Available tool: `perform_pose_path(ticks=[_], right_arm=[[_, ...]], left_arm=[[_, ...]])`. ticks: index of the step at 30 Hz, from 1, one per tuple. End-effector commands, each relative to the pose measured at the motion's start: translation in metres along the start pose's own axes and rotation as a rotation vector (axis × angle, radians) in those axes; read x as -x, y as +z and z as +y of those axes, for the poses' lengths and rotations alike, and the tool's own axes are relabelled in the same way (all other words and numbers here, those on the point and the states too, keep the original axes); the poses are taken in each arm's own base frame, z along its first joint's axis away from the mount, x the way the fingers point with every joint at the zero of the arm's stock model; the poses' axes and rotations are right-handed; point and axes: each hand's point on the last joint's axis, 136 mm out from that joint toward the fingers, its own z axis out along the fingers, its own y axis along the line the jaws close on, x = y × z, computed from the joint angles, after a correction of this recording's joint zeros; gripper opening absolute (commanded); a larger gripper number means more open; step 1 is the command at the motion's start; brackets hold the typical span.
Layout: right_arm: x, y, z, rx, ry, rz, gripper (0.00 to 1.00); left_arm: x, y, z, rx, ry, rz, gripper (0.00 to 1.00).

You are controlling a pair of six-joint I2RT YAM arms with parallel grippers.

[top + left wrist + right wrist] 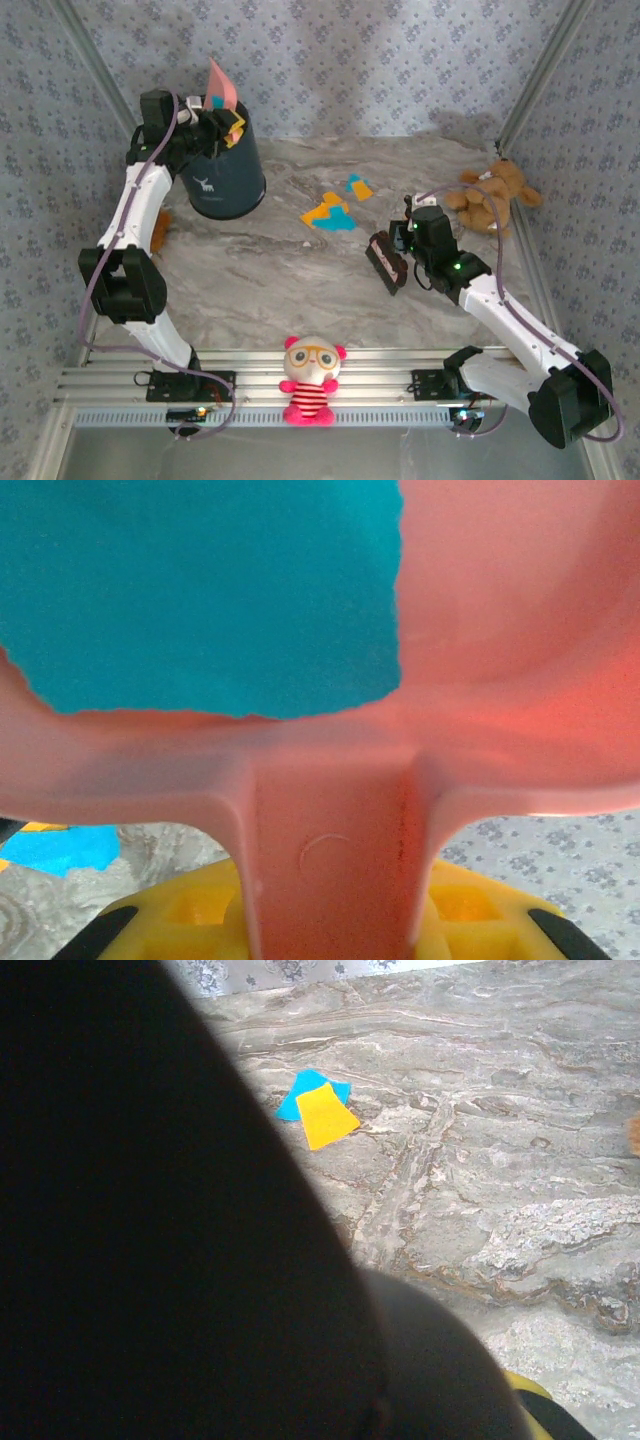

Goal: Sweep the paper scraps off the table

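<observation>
Several scraps [330, 212] lie at centre of the table [290, 295], their cluster running lower-left to upper-right. Left end effector [197, 125] clamps a dustpan [222, 88] over a deer-marked bin [222, 180]; right end effector [406, 246] clamps a brush [385, 263].

a lab test booth: floral-papered walls [400, 60] enclose a marbled, aluminium-railed table [300, 275].

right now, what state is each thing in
left gripper, shut on the dustpan
dustpan, tipped up over the bin, teal scrap inside
bin, upright
right gripper, shut on the brush
brush, held low, right of the scraps
scraps, loose on the table, unswept
bear, lying at the far right
doll, upright at the near edge
</observation>
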Motion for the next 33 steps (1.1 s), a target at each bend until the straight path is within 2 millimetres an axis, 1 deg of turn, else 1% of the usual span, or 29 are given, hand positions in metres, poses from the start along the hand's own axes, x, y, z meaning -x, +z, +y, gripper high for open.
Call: perform_pose_path(ticks=[1,10,17,23,28,33], right_arm=[[0.015,-0.004,0.003,0.014,0.024,-0.029,0.0],[0.014,-0.003,0.003,0.015,0.025,-0.026,0.0],[0.013,-0.002,0.003,0.016,0.025,-0.021,0.0],[0.013,-0.002,0.003,0.016,0.029,-0.019,0.0],[0.012,-0.001,0.002,0.014,0.029,-0.017,0.0],[0.013,-0.001,0.003,0.016,0.03,-0.019,0.0]], left_arm=[[0.0,-0.007,-0.03,-0.113,0.01,0.007,0.0],[0.003,-0.01,-0.046,-0.224,-0.078,0.013,0.0],[0.006,-0.011,-0.053,-0.305,-0.163,0.014,0.0],[0.008,-0.012,-0.055,-0.329,-0.197,0.008,0.0],[0.012,-0.011,-0.054,-0.386,-0.259,0.004,0.0],[0.015,-0.014,-0.058,-0.445,-0.308,0.007,0.0]])
